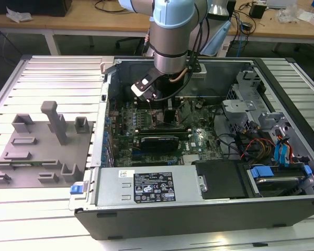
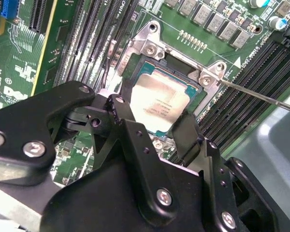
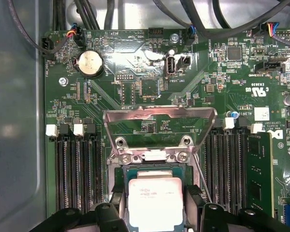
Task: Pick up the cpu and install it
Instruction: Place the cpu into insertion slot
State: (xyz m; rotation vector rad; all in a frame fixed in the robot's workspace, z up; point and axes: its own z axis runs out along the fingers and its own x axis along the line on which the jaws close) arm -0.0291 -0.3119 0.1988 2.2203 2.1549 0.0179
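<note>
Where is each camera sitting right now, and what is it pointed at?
Exterior view: off the arm, above the table, looking down into the open computer case; the arm reaches in.
First wrist view: on the wrist, facing down on the motherboard and raised socket frame; gripper in the foreground.
Second wrist view: on the wrist, looking obliquely past the gripper at the cpu.
Shared: both wrist views show the cpu and gripper.

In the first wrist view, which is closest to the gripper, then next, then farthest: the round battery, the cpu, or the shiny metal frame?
1. The cpu, right at the gripper.
2. The metal frame, standing open just past the cpu.
3. The battery, far across the board.
</note>
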